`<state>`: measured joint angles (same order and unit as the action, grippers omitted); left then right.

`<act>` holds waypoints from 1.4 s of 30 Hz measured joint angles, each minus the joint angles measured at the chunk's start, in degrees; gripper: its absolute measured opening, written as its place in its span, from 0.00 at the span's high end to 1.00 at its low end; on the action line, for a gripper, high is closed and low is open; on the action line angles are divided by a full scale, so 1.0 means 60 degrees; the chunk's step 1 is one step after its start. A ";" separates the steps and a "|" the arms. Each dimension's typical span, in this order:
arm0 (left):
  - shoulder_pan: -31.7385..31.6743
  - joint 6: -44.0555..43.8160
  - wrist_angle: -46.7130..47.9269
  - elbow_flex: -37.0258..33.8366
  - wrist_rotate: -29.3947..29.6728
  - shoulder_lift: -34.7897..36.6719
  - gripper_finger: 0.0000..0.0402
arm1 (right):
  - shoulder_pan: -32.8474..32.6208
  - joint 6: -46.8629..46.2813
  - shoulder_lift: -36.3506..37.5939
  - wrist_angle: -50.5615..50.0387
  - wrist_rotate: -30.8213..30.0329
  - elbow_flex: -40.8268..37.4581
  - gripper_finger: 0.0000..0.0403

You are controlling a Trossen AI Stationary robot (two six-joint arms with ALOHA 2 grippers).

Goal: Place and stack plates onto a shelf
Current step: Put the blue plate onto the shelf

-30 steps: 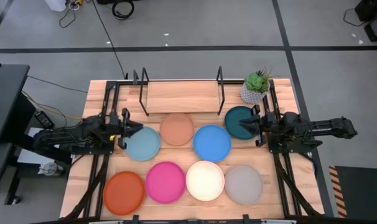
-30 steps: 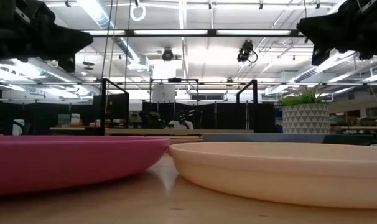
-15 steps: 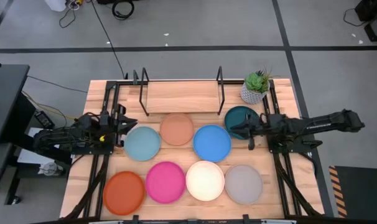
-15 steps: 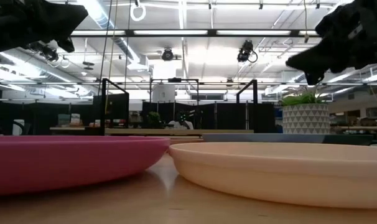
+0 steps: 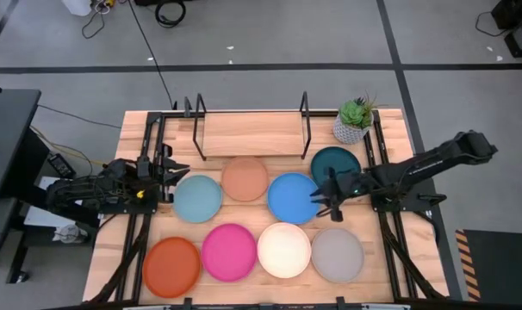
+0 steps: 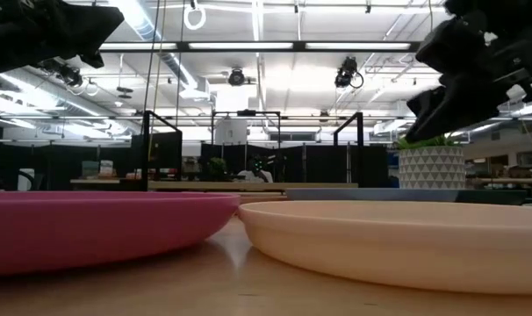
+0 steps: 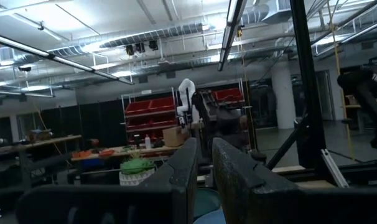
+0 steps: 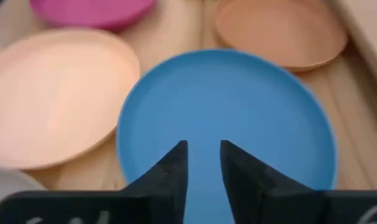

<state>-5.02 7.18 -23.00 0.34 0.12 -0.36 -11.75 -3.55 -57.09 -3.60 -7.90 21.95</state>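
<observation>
Eight round plates lie flat on the wooden table: dark teal (image 5: 334, 162), blue (image 5: 293, 198), peach (image 5: 245, 178) and light blue (image 5: 197, 198) in the far row, orange (image 5: 171, 265), magenta (image 5: 229, 251), cream-white (image 5: 284, 250) and grey (image 5: 337, 255) in the near row. The shelf (image 5: 248, 133) stands bare at the far edge. My right gripper (image 5: 326, 200) hovers over the blue plate (image 8: 226, 118) near its right rim, tipped downward, fingers a narrow gap apart (image 8: 204, 165). My left gripper (image 5: 170, 176) waits slightly open beside the light blue plate's left rim, fingers level (image 7: 204, 168).
A small potted plant (image 5: 354, 120) stands at the table's far right corner, beside the shelf's right upright and behind the dark teal plate. The plates lie close together, rims nearly touching. In the low view the magenta plate (image 6: 99, 224) and cream-white plate (image 6: 398, 241) fill the foreground.
My right gripper has swung from above the dark teal plate toward the table's left and near side, and now hangs over the blue plate's right rim, tipped downward. My left gripper drew back a little toward the table's left edge. No plate has moved.
</observation>
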 joint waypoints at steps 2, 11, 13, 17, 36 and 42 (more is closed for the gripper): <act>0.0000 0.0000 -0.0003 0.0000 0.0000 0.0000 0.85 | -0.0174 0.0282 -0.0484 -0.0758 -0.0004 0.0590 0.68; 0.0000 -0.0437 0.0022 0.0000 0.0000 0.0000 0.85 | -0.0680 0.1240 -0.2672 -0.3129 -0.0227 0.2652 0.58; -0.0003 -0.0897 0.0022 0.0000 0.0001 0.0000 0.85 | -0.0806 0.1180 -0.3236 -0.3611 -0.0219 0.3147 0.59; 0.0000 -0.1125 0.0025 0.0000 0.0004 0.0000 0.85 | -0.1030 0.1095 -0.4416 -0.4739 -0.0226 0.4230 0.61; -0.0001 -0.0093 0.0605 0.0000 0.0240 -0.0002 0.85 | -0.1799 0.0582 -0.8166 -0.8211 -0.0661 0.7137 0.62; -0.0004 -0.0080 0.0597 0.0000 0.0291 0.0000 0.85 | -0.1800 0.0673 -0.8435 -0.8189 -0.0937 0.7137 0.71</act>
<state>-5.04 6.70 -19.42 0.34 1.87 -0.36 -22.55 0.49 -107.70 -52.73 -13.52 64.77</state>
